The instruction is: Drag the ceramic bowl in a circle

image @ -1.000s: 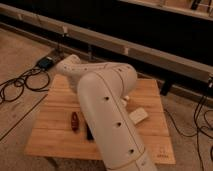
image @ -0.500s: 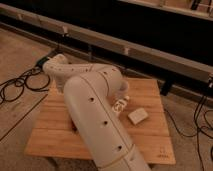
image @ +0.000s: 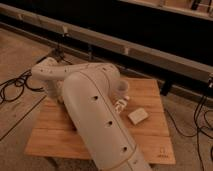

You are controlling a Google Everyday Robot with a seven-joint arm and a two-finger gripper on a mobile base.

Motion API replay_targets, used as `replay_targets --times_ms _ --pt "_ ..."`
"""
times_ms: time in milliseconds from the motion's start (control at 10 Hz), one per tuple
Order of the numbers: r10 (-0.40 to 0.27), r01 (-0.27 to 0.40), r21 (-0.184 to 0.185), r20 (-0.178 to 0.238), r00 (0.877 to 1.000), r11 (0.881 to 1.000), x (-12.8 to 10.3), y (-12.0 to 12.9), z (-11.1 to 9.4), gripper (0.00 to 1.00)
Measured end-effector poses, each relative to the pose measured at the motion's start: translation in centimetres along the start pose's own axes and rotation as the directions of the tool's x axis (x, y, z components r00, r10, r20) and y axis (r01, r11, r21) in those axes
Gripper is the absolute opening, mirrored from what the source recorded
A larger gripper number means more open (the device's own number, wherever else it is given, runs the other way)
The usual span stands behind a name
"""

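- The two-finger gripper (image: 120,105) is mostly hidden at the left edge of the bulky white arm (image: 95,115), pinched shut and gripping nothing visible, well away from the small white rectangular box (image: 137,116).
- The dark round ceramic bowl is not visible. It is judged hidden because the arm folds across the light wooden table (image: 155,145).

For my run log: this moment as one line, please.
arm over table | hand hidden behind arm, shut | bowl not in view | box on table

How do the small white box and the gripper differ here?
The white box lies flat on the wooden table; the gripper sits at the arm's end, well away from the box. The box is a plain rectangle; the gripper is irregular in shape and shut. Both are pale.
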Motion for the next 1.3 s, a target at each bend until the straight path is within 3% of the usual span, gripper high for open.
replay_targets --times_ms 400,800,1100,1300 --pt "0.066 -0.067 -0.024 -0.032 0.997 0.997 5.1 -0.3 -0.5 0.02" --pt "0.200 -0.200 0.007 -0.069 0.977 0.980 9.7 -5.7 0.3 0.02" --pt "0.274 -0.271 0.046 -0.067 0.959 0.961 10.3 -11.2 1.3 0.02" --pt "0.276 -0.273 0.068 -0.049 0.960 0.960 9.1 -13.3 1.3 0.02"
